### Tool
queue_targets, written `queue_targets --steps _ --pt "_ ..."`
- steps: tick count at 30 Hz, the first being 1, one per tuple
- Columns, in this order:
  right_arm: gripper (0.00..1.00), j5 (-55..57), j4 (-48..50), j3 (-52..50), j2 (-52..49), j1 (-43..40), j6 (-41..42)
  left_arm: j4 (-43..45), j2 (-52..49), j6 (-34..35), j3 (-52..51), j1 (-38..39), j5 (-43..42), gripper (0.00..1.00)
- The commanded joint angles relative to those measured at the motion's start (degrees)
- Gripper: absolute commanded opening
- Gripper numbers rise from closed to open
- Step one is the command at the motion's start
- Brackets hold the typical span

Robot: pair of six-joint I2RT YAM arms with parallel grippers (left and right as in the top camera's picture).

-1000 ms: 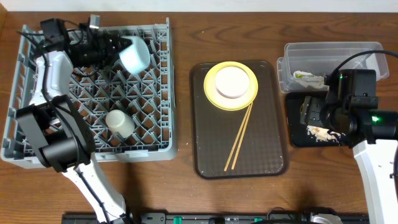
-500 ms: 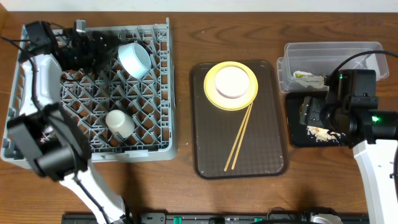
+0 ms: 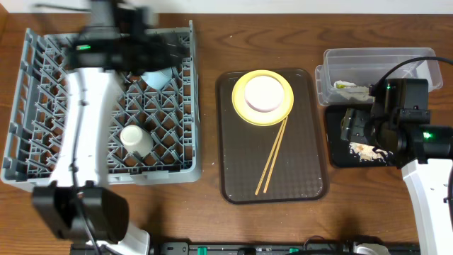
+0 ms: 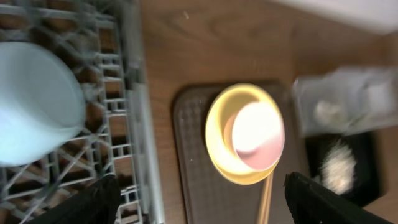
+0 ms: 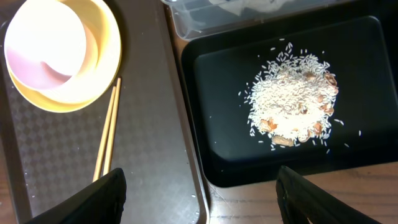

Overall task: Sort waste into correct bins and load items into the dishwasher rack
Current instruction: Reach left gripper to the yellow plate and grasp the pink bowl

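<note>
L grip (image 4: pixel 208 202) wide open, empty, over rack (image 3: pixel 42 142) | R grip (image 5: pixel 205 199) open, empty, above black tray (image 5: pixel 211 143) w/ rice crumbs (image 5: pixel 289 99) | blue bowl (image 3: pixel 157 76) + cream cup (image 3: pixel 135 139) in rack | white bowl (image 3: pixel 263 93) on yellow plate (image 3: pixel 239 105), chopsticks (image 3: pixel 272 157) beside, all on brown tray (image 3: pixel 241 177) | wrapper (image 3: pixel 350 88) in clear tub (image 3: pixel 375 57)

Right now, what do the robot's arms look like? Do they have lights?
Both arms are white tubes with chunky black joints. The left arm has a small green light on its black wrist. The right arm shows two green lights and has a thin black cable running to it. Each arm ends in two black fingers, seen in the wrist cameras' bottom corners.
</note>
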State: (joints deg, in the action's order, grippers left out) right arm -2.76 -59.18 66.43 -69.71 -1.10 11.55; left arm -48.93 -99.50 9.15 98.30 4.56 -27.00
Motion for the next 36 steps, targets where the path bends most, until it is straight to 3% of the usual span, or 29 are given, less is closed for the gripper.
queue_targets --steps 1,9,20,24,28,32,36 --pt "0.75 0.4 -0.4 0.6 -0.1 -0.4 0.0 0.7 -2.0 -3.4 0.2 9.4 14.7 0.86" --pt "0.75 0.4 -0.7 0.6 -0.1 -0.4 0.0 4.6 -10.3 -9.7 0.2 27.6 25.1 0.86" --pt "0.75 0.4 -1.1 0.6 -0.1 -0.4 0.0 10.5 -22.1 -12.2 0.2 35.5 26.1 0.84" --pt "0.75 0.4 -1.1 0.6 -0.1 -0.4 0.0 11.7 -24.7 -12.2 0.2 35.5 26.6 0.73" --pt "0.75 0.4 -1.1 0.6 -0.1 -0.4 0.0 12.0 -25.9 -12.2 0.2 35.5 26.7 0.54" --pt "0.75 0.4 -1.3 0.6 -0.1 -0.4 0.0 11.9 -26.0 -12.1 0.2 35.5 26.6 0.40" --pt "0.75 0.4 -1.6 0.6 -0.1 -0.4 0.0 11.9 -26.9 -12.1 0.1 35.5 26.6 0.36"
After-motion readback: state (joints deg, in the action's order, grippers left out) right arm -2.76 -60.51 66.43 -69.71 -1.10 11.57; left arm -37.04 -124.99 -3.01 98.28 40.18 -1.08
